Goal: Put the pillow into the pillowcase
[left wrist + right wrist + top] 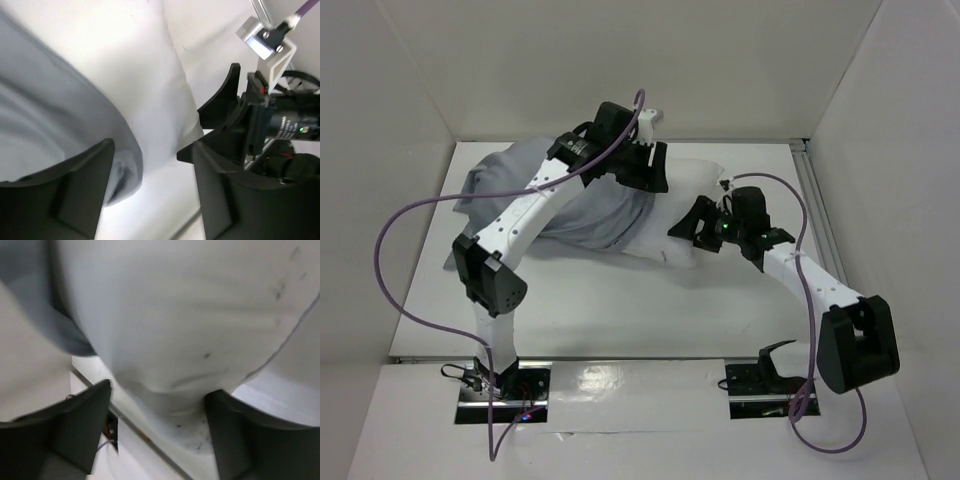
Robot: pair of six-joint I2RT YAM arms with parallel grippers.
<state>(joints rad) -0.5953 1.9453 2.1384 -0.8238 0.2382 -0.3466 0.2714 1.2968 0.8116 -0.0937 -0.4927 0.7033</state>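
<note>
The plump white pillow (695, 185) lies across the back of the table. Its left part is covered by the wrinkled grey pillowcase (510, 180). My left gripper (645, 172) hovers over the pillowcase's open hem. In the left wrist view, my left gripper (150, 200) is open, with the grey hem (125, 175) beside its left finger and the white pillow (150, 75) beyond. My right gripper (685, 226) is at the pillow's near edge. In the right wrist view, my right gripper (160, 435) is open, the pillow (190, 305) bulges between its fingers, and the pillowcase (30, 290) shows at upper left.
White walls close in the table (620, 310) on three sides. A metal rail (815, 210) runs along the right side. Purple cables (395, 230) loop off both arms. The right arm's wrist (280, 125) shows close by in the left wrist view.
</note>
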